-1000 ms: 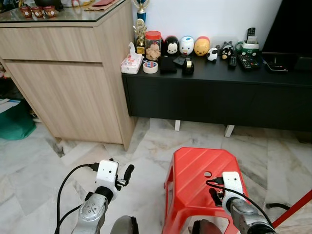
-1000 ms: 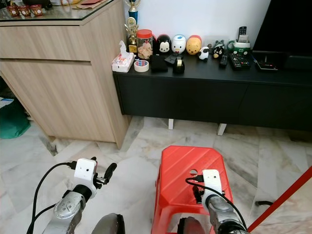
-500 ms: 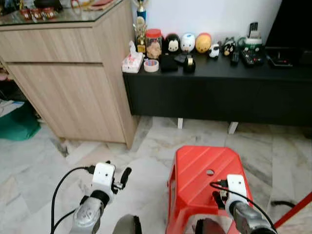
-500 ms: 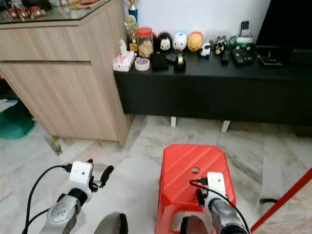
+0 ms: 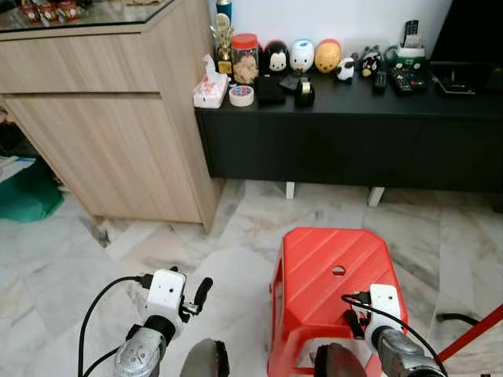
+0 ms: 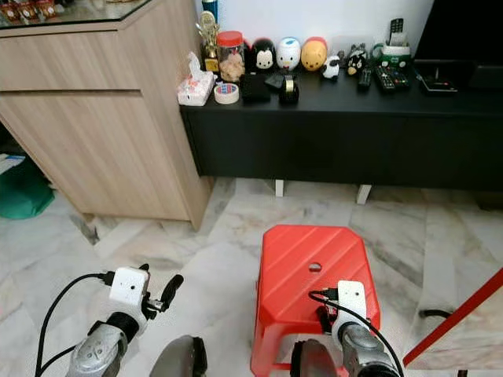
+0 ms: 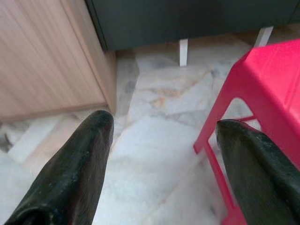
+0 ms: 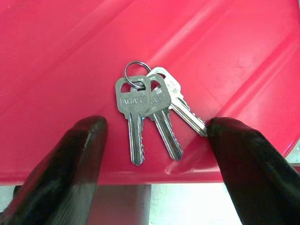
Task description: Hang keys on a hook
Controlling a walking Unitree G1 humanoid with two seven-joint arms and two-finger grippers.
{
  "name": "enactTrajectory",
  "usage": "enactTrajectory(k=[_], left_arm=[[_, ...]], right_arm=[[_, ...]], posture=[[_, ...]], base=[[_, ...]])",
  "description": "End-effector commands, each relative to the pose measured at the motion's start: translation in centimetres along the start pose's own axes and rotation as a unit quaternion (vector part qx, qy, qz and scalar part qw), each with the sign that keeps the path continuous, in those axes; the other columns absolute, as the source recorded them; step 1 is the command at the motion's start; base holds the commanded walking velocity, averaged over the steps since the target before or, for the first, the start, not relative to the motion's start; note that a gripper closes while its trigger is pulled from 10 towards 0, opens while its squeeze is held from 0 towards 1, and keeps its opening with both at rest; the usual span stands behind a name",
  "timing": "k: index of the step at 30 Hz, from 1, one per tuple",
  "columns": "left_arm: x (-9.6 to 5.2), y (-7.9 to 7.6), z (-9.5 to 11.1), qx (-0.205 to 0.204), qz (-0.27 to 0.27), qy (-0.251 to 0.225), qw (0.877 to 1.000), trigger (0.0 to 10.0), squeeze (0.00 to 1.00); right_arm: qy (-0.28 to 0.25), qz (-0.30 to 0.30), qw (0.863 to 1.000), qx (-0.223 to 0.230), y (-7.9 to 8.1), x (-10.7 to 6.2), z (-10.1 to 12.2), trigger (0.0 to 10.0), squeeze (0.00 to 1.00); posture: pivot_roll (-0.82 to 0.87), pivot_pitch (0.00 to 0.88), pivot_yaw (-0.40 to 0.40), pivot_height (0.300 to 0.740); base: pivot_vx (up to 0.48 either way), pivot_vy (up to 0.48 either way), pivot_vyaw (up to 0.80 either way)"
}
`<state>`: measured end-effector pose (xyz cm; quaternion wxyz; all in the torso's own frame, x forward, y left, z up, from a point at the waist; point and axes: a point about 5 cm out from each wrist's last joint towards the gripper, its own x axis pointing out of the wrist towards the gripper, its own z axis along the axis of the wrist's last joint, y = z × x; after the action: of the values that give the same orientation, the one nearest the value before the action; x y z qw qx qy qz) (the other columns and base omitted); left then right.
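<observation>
The right claw (image 8: 152, 157) is wide open over the near edge of the red stool (image 5: 322, 275), holding nothing. The keys (image 8: 150, 110) lie flat on the stool between its two fingers. The left claw (image 7: 164, 159) is open too, above the floor (image 7: 154, 140).

A light wooden cabinet (image 5: 110, 133) is standing beside a long black sideboard (image 5: 354, 133) against a white wall (image 5: 346, 20), with a red plastic stool (image 5: 326, 275) sitting on the marble floor (image 5: 236, 228).
</observation>
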<state>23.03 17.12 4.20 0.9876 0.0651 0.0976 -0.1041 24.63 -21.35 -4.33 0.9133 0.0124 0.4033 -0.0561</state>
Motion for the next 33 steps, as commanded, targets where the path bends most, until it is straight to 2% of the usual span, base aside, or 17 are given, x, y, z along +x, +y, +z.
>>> enactTrajectory(k=[1, 10, 22, 33], left_arm=[[-0.2, 0.2, 0.2, 0.005, 0.000, 0.002, 1.000, 10.0, 0.00], [0.1, -0.1, 0.2, 0.004, 0.000, 0.009, 1.000, 10.0, 0.00], [0.8, -0.4, 0.1, -0.001, 0.000, 0.011, 1.000, 10.0, 0.00], [1.8, -0.4, 0.4, -0.003, 0.002, 0.002, 1.000, 10.0, 0.00]], right_arm=[[0.018, -0.008, 1.000, 0.011, -0.5, -0.1, -0.9, 0.0, 0.00], [0.013, 0.014, 1.000, 0.012, 1.0, 0.0, -0.6, 0.0, 0.00], [0.026, 0.028, 0.999, 0.006, 2.0, 0.0, -1.6, 0.0, 0.00], [0.015, 0.048, 0.999, 0.006, 3.1, 0.0, -1.2, 0.0, 0.00]], posture=[[0.10, 0.122, 0.058, 0.616], [0.08, 0.121, 0.051, 0.616], [0.07, 0.087, 0.034, 0.616], [0.05, 0.044, 0.023, 0.616]], base=[[0.000, 0.000, 0.00], [0.000, 0.000, 0.00], [0.000, 0.000, 0.00], [0.000, 0.000, 0.00]])
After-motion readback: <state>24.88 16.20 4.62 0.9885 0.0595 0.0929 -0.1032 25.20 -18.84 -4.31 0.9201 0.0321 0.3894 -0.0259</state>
